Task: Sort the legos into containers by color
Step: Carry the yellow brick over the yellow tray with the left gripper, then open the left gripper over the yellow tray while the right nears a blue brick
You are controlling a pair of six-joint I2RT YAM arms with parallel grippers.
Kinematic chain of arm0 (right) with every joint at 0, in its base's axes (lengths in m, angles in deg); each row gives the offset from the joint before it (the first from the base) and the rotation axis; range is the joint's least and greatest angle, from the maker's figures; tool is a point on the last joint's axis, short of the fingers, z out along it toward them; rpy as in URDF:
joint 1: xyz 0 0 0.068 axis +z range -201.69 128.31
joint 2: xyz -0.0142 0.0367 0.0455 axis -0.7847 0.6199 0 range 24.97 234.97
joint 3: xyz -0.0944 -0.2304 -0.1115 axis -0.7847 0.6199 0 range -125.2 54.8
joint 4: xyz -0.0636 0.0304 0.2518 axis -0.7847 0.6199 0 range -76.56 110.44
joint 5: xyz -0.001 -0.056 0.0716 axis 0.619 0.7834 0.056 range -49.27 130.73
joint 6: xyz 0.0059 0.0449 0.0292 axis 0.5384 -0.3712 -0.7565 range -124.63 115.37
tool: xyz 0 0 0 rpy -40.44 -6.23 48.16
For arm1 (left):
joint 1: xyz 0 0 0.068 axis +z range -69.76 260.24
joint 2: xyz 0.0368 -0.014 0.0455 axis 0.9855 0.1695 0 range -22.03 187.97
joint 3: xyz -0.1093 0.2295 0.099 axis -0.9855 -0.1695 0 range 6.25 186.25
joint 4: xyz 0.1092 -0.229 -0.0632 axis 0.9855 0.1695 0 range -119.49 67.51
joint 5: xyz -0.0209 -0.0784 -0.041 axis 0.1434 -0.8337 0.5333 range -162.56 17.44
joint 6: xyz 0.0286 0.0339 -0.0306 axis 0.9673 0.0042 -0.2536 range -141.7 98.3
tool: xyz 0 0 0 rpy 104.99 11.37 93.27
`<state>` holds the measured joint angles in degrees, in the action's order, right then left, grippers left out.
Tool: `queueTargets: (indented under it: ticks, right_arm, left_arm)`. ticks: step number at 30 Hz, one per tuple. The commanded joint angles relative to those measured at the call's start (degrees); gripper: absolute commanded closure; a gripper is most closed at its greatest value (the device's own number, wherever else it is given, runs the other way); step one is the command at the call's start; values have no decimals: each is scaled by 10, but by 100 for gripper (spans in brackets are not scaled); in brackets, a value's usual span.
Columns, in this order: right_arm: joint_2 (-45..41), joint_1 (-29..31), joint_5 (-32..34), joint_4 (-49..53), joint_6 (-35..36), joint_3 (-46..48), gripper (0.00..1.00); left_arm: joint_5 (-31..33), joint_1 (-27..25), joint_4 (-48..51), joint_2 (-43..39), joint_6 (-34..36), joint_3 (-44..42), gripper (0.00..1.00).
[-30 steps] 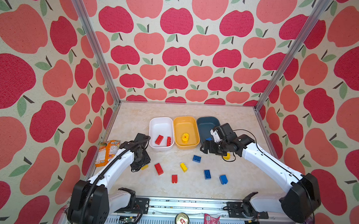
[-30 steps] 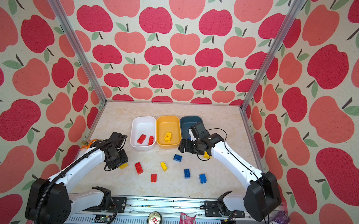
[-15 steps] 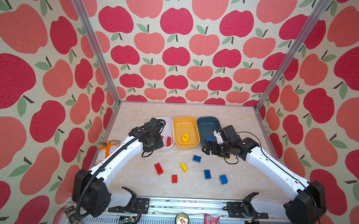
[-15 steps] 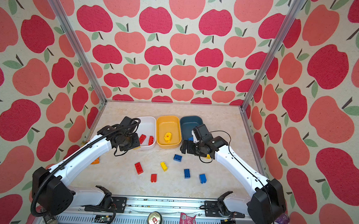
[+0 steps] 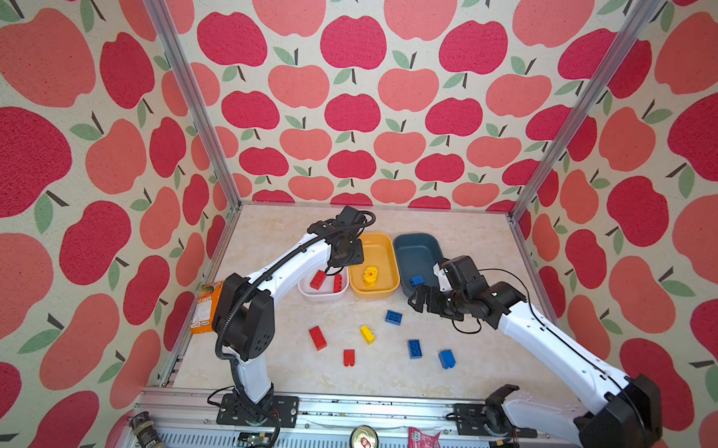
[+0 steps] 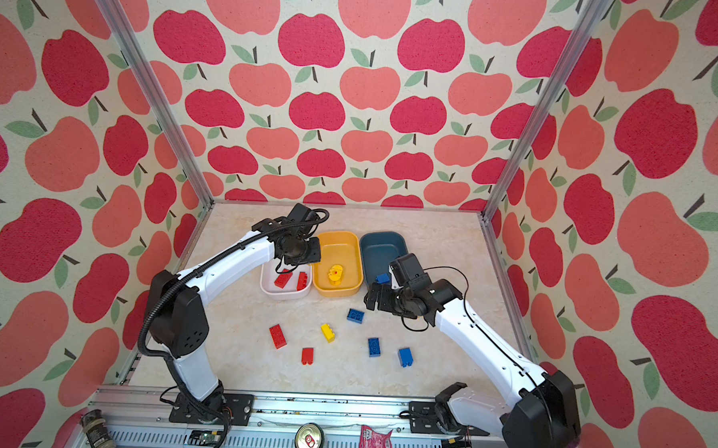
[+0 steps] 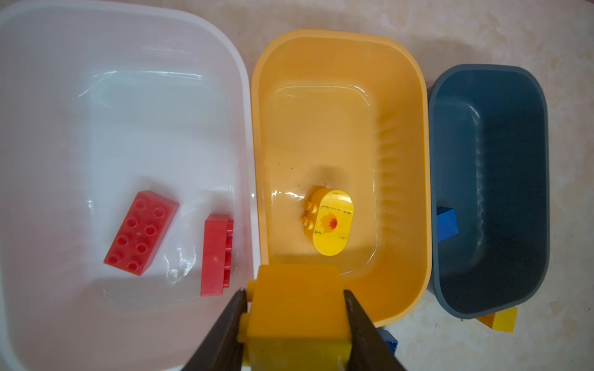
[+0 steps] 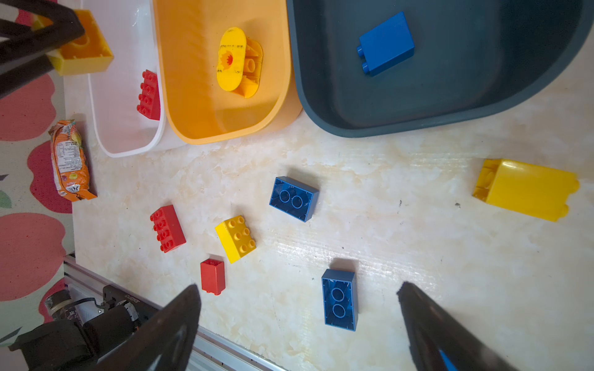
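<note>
Left jaws clamp a yellow brick [image 7: 295, 308] by the yellow tub [image 7: 421, 167]; right jaws gape over a blue brick [image 8: 339, 300].

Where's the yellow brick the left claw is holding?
Left wrist view: the yellow brick is clamped in the left claw, hanging above where the white tub meets the yellow tub.

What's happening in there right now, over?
Left gripper shut on yellow brick, near yellow tub. Right gripper open, empty. Nothing in the way.
</note>
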<state>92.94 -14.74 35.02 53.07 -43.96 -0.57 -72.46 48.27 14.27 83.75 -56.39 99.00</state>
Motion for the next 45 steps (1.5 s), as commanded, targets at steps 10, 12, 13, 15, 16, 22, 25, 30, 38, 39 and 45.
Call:
queueTargets:
  ticks: [10,12,13,15,16,22,25,30,38,39,45]
  right_arm:
    - [-19,-4,20,4,-17,8,1]
    - [-18,-5,21,5,-16,7,1]
    - [-17,-5,21,6,-16,6,1]
    - [-16,-7,21,6,-15,5,1]
    - [-16,-8,21,6,-15,5,1]
    - [-13,-11,19,8,-14,4,1]
    - [-8,-12,17,7,-14,4,1]
    - [1,-12,17,6,-13,7,1]
    - [-5,-13,31,29,-20,36,1]
    - [-8,-12,34,33,-21,42,1]
    - [-24,-12,54,64,-21,71,2]
  left_arm:
    - [-12,3,33,182,71,192,63]
    - [-15,7,40,206,74,213,62]
    - [-16,8,40,214,74,219,62]
    - [-22,11,41,228,75,228,60]
    - [-22,12,41,233,75,230,59]
    - [-20,17,40,239,77,230,35]
    - [-20,18,35,233,77,227,27]
    - [-23,18,29,219,76,225,21]
    - [-32,18,-2,171,69,180,16]
    - [-33,18,-8,163,68,171,15]
    - [-44,20,-45,112,61,115,11]
